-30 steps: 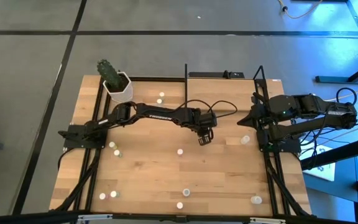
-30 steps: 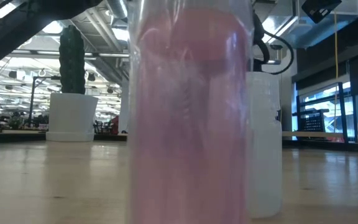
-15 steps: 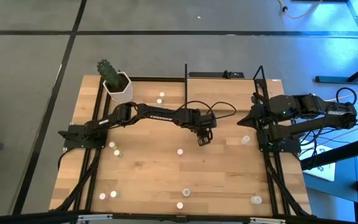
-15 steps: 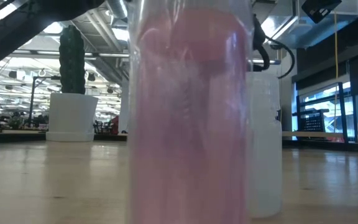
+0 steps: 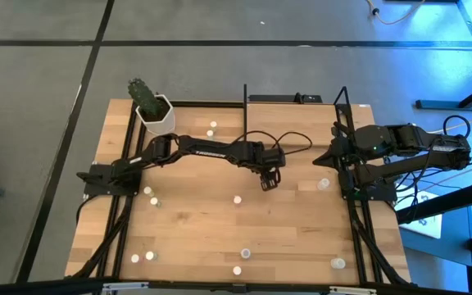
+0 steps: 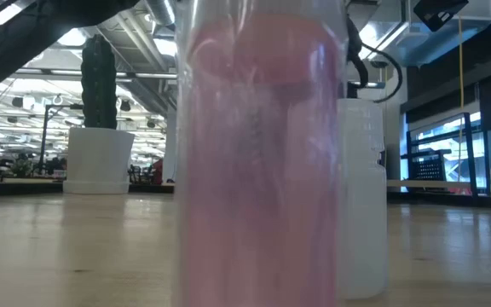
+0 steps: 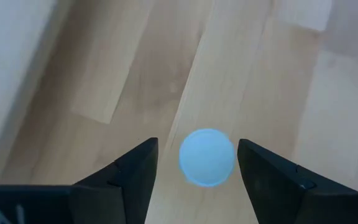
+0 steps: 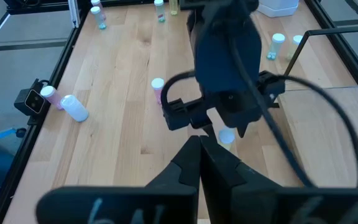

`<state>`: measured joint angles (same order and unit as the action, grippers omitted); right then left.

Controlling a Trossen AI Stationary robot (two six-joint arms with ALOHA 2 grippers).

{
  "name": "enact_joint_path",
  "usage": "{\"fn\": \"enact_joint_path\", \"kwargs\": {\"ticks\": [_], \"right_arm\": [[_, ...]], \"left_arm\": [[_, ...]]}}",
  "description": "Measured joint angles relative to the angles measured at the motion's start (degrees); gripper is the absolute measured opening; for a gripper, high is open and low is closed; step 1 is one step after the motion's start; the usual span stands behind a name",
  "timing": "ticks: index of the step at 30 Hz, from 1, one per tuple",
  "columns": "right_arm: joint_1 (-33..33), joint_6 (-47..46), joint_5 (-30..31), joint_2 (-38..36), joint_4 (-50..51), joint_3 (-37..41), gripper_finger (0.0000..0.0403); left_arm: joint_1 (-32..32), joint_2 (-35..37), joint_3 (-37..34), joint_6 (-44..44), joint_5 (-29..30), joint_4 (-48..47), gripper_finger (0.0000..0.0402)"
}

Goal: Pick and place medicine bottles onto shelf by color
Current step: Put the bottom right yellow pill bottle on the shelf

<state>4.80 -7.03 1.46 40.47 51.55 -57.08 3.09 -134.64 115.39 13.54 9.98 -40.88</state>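
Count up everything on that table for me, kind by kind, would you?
Medicine bottles: 12 (11 seen from above, 1 more under the left gripper)
Plant pot: 1
Shelf: 1
Robot arms: 2
Total: 16

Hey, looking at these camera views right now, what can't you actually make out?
- Low view: a pink bottle right at the lens blocks the table's middle and part of the left arm.
- High view: the left gripper covers the bottle under it; bottle cap colours are too small to tell.
- Left wrist view: the bottle between the fingers shows only its top; its body is hidden.
- Right wrist view: the left arm blocks part of the shelf.
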Motion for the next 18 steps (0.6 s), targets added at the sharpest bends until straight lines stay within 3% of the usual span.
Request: {"fn": "enact_joint_path", "kwargs": {"ticks": [18], "right_arm": [[0.0, -0.02, 0.0, 0.0, -0.01, 0.0, 0.0012]], "left_arm": [[0.98, 9.23, 0.07, -0.06, 0.01, -5.35, 0.0213]]}}
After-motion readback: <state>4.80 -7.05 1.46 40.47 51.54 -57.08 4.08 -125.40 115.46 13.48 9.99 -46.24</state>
